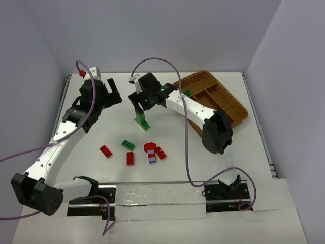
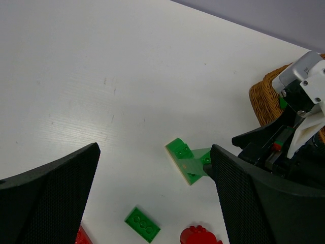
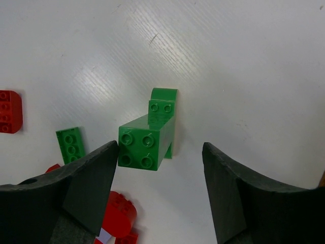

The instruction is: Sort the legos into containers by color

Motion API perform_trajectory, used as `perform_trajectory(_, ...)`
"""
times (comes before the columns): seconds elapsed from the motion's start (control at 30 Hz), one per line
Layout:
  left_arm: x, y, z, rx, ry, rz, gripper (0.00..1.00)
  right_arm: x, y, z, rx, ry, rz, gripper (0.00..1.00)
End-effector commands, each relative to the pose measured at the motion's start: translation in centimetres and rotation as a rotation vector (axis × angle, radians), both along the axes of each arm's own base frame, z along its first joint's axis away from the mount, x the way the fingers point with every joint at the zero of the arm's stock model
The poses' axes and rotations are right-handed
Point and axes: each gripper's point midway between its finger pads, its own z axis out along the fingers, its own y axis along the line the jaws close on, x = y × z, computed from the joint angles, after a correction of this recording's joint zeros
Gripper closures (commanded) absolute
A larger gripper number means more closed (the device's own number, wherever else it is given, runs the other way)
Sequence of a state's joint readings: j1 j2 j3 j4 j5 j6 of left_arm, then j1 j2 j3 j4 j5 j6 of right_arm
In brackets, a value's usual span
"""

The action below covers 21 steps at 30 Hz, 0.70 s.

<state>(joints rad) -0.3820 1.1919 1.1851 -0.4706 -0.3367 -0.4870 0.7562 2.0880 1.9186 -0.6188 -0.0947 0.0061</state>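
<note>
A green lego assembly (image 1: pixel 141 121), a tall block on a flat curved piece, stands on the white table near the centre. My right gripper (image 1: pixel 138 108) hangs over it, open. In the right wrist view the block's studded top (image 3: pixel 144 145) lies against one finger (image 3: pixel 96 173), with a wide gap to the other (image 3: pixel 228 178). My left gripper (image 1: pixel 112 93) hovers open to the left, empty; its view shows the same green lego (image 2: pixel 185 155). A flat green lego (image 1: pixel 128 145), red legos (image 1: pixel 105 151) (image 1: pixel 130 158) and a lilac-white one (image 1: pixel 151 159) lie nearer the arms. The wicker tray (image 1: pixel 238 109) holds a green lego (image 1: pixel 187 92).
A round red lego (image 1: pixel 150 147) and another red one (image 1: pixel 161 152) sit by the lilac-white piece. The tray lies at the back right, close to the right arm's elbow (image 1: pixel 217 132). Walls enclose the table on the left, right and back. Purple cables loop above both arms.
</note>
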Motion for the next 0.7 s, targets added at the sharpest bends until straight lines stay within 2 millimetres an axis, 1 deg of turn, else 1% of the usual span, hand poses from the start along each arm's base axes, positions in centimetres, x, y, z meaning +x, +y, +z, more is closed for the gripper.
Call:
perform_trajectory(0.0, 0.0, 0.2, 0.9, -0.01, -0.028, 0.003, 0.02, -0.6, 1.2, 0.5, 0.011, -0.01, 0.032, 0.29)
perform_trajectory(0.1, 0.0, 0.3, 0.9, -0.006, -0.027, 0.005, 0.02, -0.6, 1.2, 0.3, 0.005, -0.011, 0.03, 0.31)
perform_trajectory(0.27, -0.1, 0.4, 0.8, -0.003, -0.026, 0.007, 0.02, -0.5, 1.3, 0.6, 0.009, -0.02, 0.028, 0.3)
perform_trajectory(0.47, 0.0, 0.3, 1.0, 0.001, -0.029, 0.001, 0.02, -0.4, 1.8, 1.2, 0.043, -0.005, 0.012, 0.3)
perform_trajectory(0.67, 0.0, 0.2, 1.0, 0.003, -0.027, -0.006, 0.02, -0.3, 2.0, 2.0, 0.074, -0.003, -0.007, 0.28)
